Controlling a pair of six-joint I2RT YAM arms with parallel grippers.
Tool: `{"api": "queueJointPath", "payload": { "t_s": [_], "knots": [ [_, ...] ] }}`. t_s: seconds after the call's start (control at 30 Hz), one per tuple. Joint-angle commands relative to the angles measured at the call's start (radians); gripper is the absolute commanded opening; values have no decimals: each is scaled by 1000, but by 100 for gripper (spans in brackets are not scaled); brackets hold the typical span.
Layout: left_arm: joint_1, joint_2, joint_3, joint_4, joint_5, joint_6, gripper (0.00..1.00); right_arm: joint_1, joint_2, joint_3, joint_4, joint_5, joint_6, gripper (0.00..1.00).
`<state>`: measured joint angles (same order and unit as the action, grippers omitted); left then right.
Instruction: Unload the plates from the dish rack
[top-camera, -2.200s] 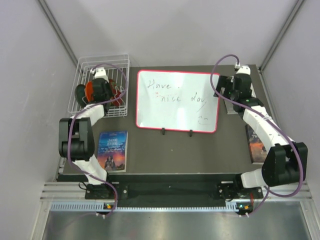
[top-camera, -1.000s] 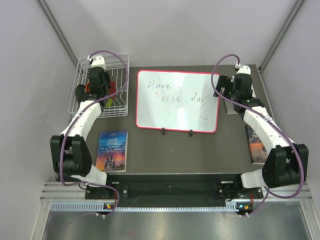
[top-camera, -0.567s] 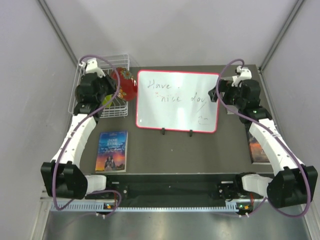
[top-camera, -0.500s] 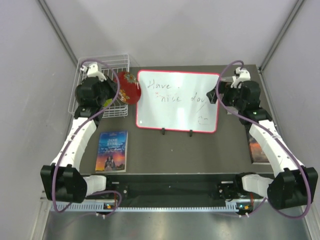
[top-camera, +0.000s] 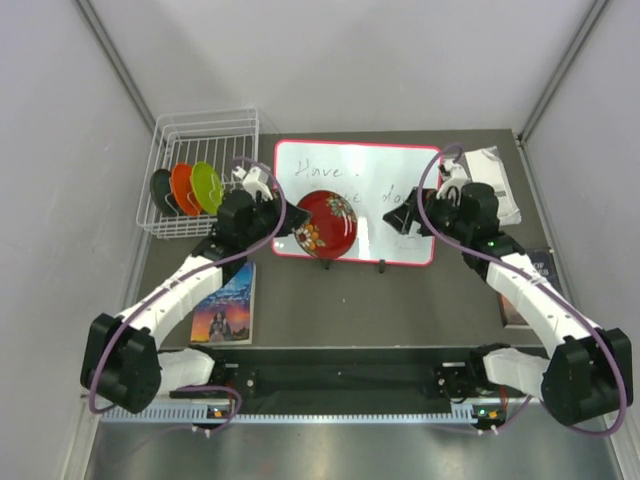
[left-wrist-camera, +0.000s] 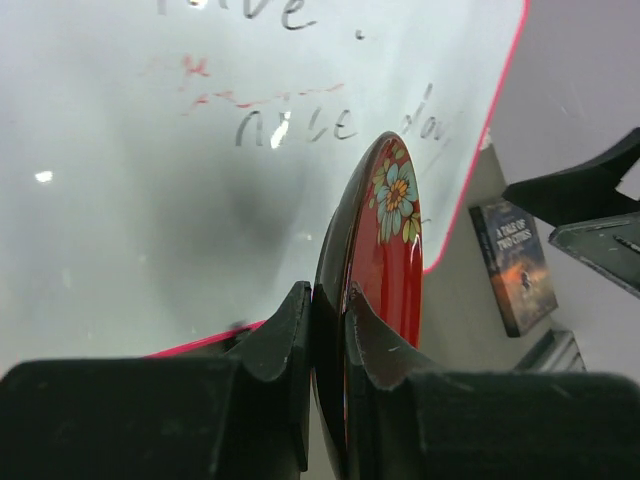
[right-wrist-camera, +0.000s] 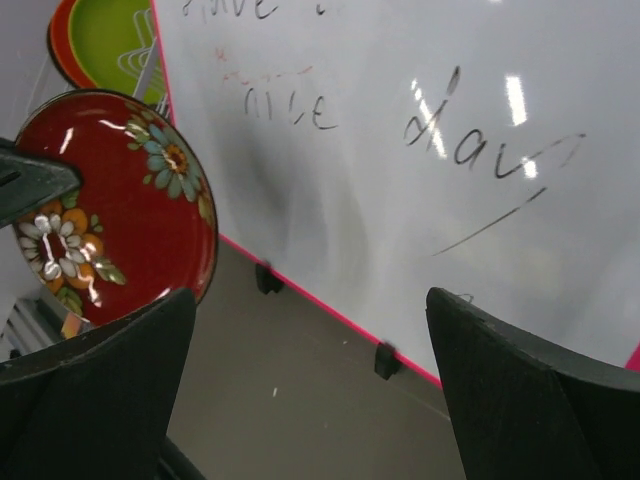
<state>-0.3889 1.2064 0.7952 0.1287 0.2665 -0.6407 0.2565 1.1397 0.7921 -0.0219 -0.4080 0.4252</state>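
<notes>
My left gripper (top-camera: 283, 228) is shut on the rim of the red flowery plate (top-camera: 326, 224) and holds it in front of the whiteboard. In the left wrist view the plate (left-wrist-camera: 392, 250) stands edge-on between the two fingers (left-wrist-camera: 372, 335). My right gripper (top-camera: 402, 218) is open and empty, just right of the plate; its wrist view shows the plate (right-wrist-camera: 110, 205) at the left. The white wire dish rack (top-camera: 205, 128) at the back left holds the dark teal (top-camera: 161, 189), orange (top-camera: 182, 187) and lime green (top-camera: 207, 186) plates upright.
The red-framed whiteboard (top-camera: 380, 165) with writing stands in the middle of the dark table. A book (top-camera: 226, 303) lies at the front left, another book (top-camera: 530, 285) at the right, and a white paper (top-camera: 495, 180) at the back right. Grey walls close in both sides.
My left gripper has lifted the red flowery plate out of the rack and carried it right, in front of the whiteboard. My right gripper has moved left and nearer, toward the plate.
</notes>
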Motion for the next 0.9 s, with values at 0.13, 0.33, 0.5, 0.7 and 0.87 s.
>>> {"api": "queueJointPath", "payload": {
  "t_s": [0.13, 0.33, 0.5, 0.7, 0.87],
  "knots": [
    [-68, 73, 13, 340, 56, -94, 0, 98, 28, -33, 149, -58, 75, 98],
    [-100, 131, 9, 426, 97, -128, 0, 128, 66, -53, 235, -109, 121, 96],
    [-125, 183, -4, 532, 145, -177, 0, 138, 109, -86, 362, -163, 184, 91],
    [-140, 194, -8, 560, 157, -175, 0, 139, 124, -117, 424, -169, 202, 39],
    [-140, 186, -8, 551, 154, -148, 0, 138, 66, -134, 344, -105, 172, 0]
  ]
}}
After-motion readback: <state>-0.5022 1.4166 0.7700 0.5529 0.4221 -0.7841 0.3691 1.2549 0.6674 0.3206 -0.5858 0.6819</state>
